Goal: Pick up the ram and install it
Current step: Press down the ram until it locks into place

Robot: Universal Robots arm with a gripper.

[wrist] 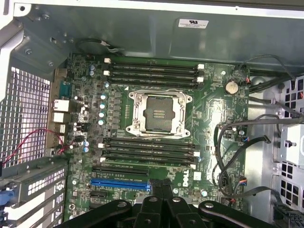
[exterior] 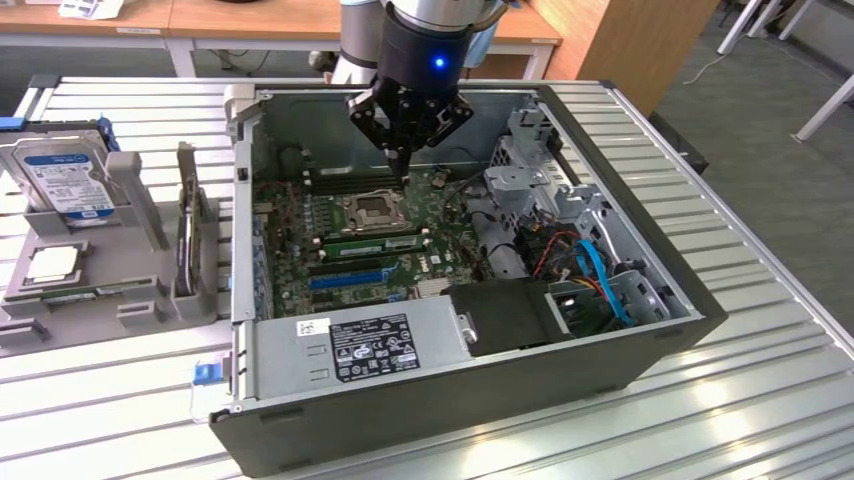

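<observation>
The gripper hangs over the open computer case, well above the green board. Its fingers are pressed together with nothing between them. The ram stands on its edge in the gray holder on the exterior view's left, well apart from the gripper.

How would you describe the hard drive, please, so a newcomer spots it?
Find the grey holder at the exterior view's left, beside the computer case. The hard drive stands at its far end: boxy, silver, blue-white label, unlike the flat square chip nearby.
</observation>
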